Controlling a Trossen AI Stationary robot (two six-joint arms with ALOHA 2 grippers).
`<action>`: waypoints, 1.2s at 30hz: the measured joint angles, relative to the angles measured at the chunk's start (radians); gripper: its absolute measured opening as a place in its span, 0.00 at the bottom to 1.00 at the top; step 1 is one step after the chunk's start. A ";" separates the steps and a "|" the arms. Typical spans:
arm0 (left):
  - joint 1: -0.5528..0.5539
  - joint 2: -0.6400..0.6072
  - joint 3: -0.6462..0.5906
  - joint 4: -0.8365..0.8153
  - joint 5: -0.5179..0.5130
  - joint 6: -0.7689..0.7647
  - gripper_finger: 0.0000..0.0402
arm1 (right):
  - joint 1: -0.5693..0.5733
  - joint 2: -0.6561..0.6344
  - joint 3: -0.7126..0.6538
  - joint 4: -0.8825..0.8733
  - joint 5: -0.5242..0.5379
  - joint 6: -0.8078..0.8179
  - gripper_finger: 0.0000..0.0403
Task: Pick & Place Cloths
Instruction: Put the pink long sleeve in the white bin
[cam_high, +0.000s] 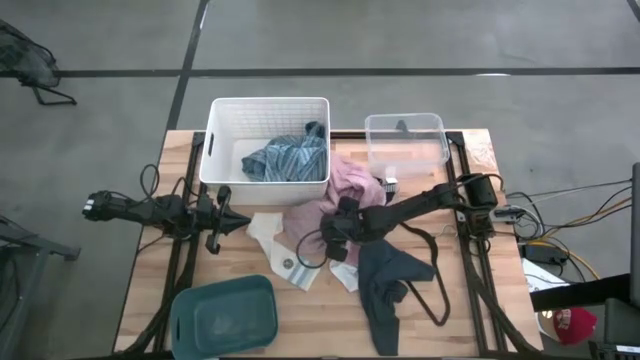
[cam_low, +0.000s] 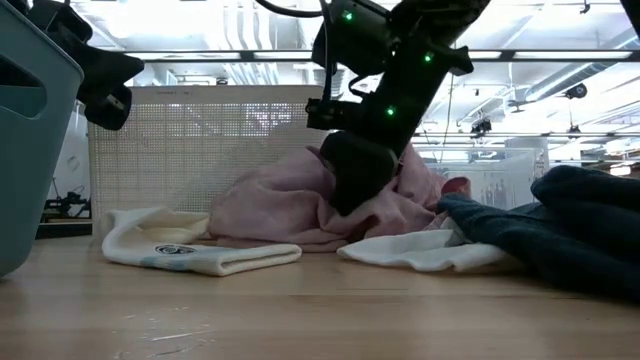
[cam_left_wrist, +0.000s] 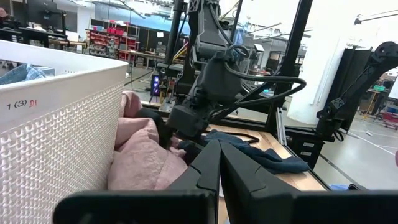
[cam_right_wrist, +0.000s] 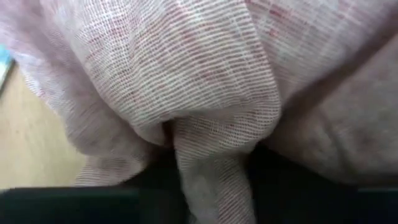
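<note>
A pink garment (cam_high: 350, 183) lies bunched on the table's middle, against the white basket (cam_high: 225, 150). My right gripper (cam_high: 333, 234) reaches slanting down into the garment's near part (cam_low: 300, 205) and is closing on it. Inside the basket lies a blue-grey striped shirt (cam_high: 290, 158). A dark navy garment (cam_high: 385, 285) lies spread near the front right. White socks (cam_high: 268, 228) (cam_high: 300, 270) lie flat by the pink garment. At the table's left my left gripper (cam_high: 238, 222) waits level and shut, holding nothing. My right gripper has a raised fold of the pink garment (cam_right_wrist: 205, 149) between its two fingers (cam_right_wrist: 280, 186). It comes slanting down from the table's right side. The cloth bunches up around the fingers, and the rest of the garment lies on the table.
A clear plastic bin (cam_high: 405, 140) stands at the back right and a teal bin (cam_high: 222, 318) at the front left. A thin black loop (cam_high: 436, 275) lies on the navy garment's right side. Bare wood shows along the near edge.
</note>
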 joint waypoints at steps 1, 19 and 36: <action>0.000 0.000 0.000 0.000 0.000 0.000 0.03 | 0.000 0.000 0.000 0.000 -0.001 0.000 0.19; 0.000 0.000 0.000 0.000 0.000 0.000 0.03 | 0.045 0.000 0.273 -0.113 -0.035 -0.117 0.03; 0.000 0.000 0.000 0.000 0.000 0.000 0.03 | 0.109 -0.002 0.643 -0.361 0.144 -0.246 0.03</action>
